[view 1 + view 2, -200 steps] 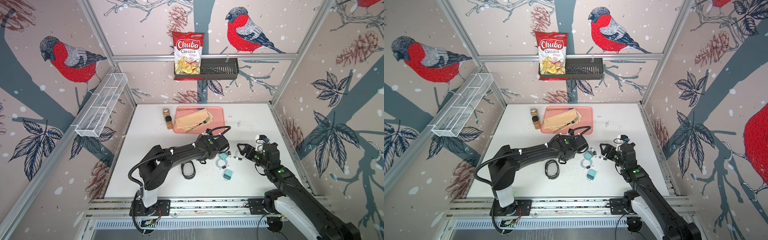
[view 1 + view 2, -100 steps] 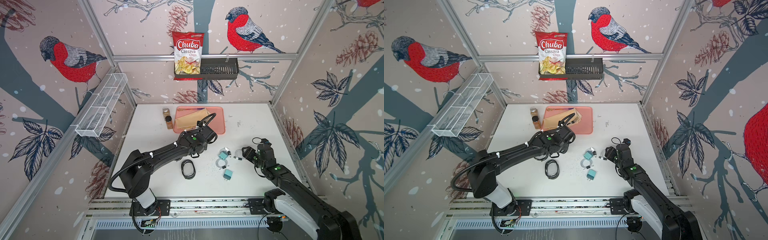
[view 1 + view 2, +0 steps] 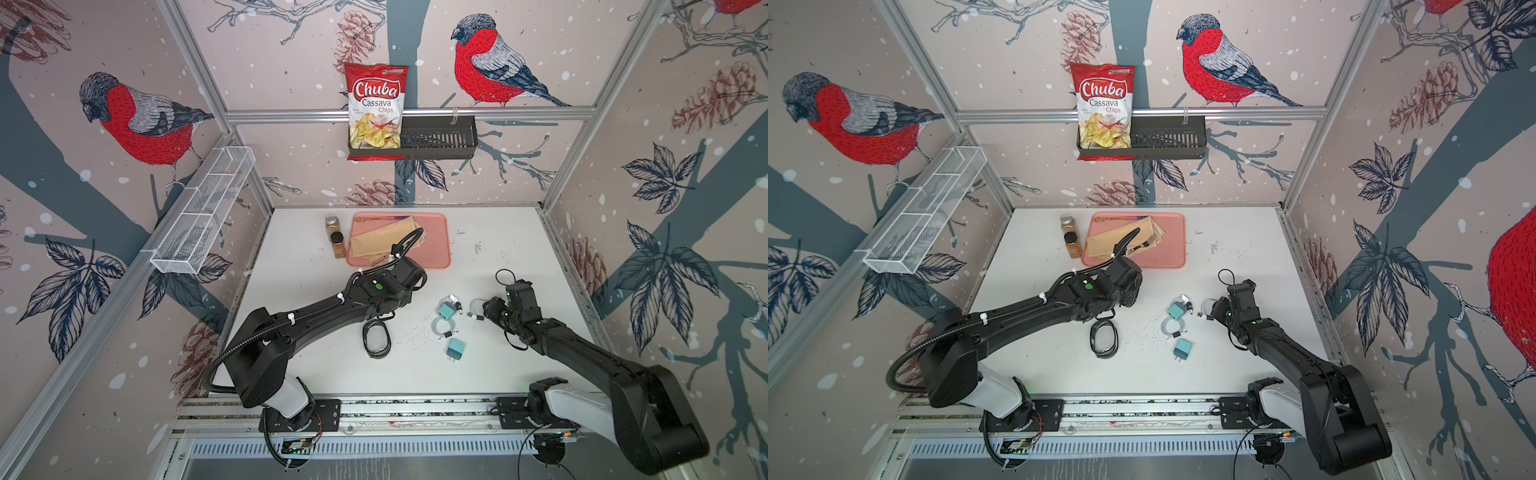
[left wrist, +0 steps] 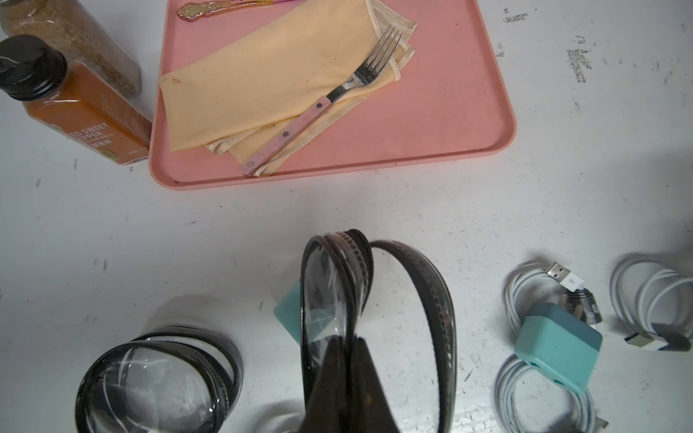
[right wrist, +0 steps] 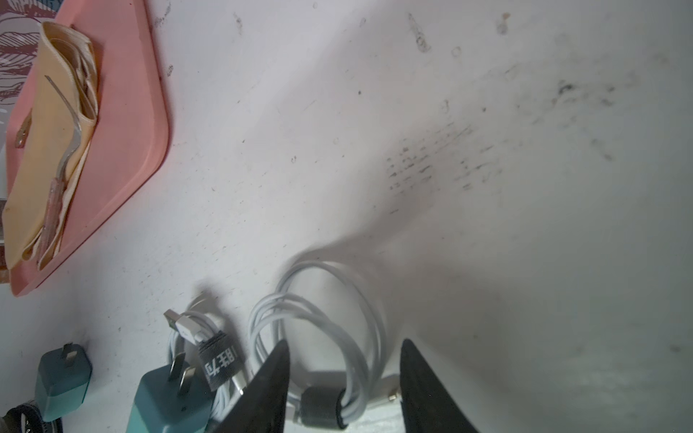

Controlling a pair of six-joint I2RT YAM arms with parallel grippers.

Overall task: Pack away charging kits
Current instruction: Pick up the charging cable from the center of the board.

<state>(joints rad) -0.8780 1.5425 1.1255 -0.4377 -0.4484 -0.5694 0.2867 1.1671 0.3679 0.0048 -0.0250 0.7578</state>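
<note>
In the left wrist view my left gripper (image 4: 350,339) is shut on the clear lid of an open black oval case (image 4: 326,285). A teal adapter (image 4: 287,315) shows through the lid. A second case (image 4: 157,378) lies beside it and appears in both top views (image 3: 376,338) (image 3: 1104,338). Two teal adapters (image 3: 446,309) (image 3: 456,347) and a coiled white cable (image 3: 444,328) lie mid-table. My right gripper (image 5: 344,346) (image 3: 484,309) is low over another coiled cable (image 5: 322,330), its jaws apart on either side of the coil.
A pink tray (image 3: 436,245) with a folded napkin and a fork (image 4: 337,97) sits at the back, two brown spice jars (image 3: 337,243) beside it. A chips bag (image 3: 376,108) hangs in a black wall rack. A white wire basket (image 3: 203,216) is on the left wall.
My left arm has drawn back to the left, away from the adapters, still holding the case. The right gripper has come down over the cable and its jaws have narrowed.
</note>
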